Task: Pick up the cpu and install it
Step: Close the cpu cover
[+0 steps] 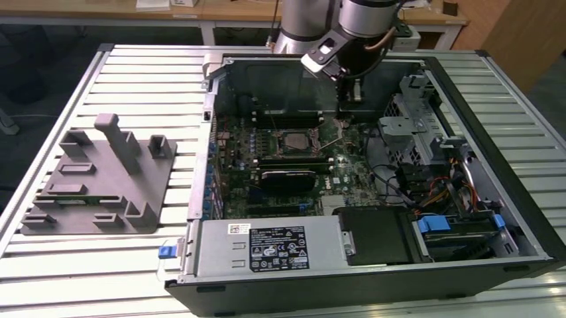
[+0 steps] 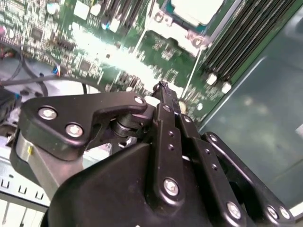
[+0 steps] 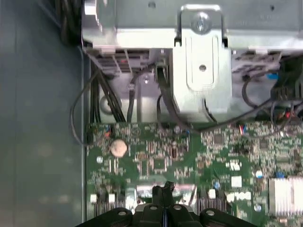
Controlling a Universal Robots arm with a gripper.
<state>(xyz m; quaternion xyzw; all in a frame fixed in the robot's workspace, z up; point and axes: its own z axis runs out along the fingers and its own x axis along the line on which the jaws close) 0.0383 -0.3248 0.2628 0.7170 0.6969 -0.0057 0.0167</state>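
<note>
Hand (image 2: 163,91) clenched, empty, tips low over board (image 3: 156,161). Cpu (image 2: 196,8) sits in socket (image 2: 180,32) just beyond tips, no contact. Likely risks: tips dip and scrape board parts or snag cables (image 3: 102,101); off-centre push on cpu bends socket pins.

Nothing printed can be read. A black label (image 1: 278,248) with white lettering and a small white sticker (image 1: 238,229) sit on the silver power supply (image 1: 217,258), both too fine to make out. White markings on the motherboard (image 3: 156,161) are equally illegible.
</note>
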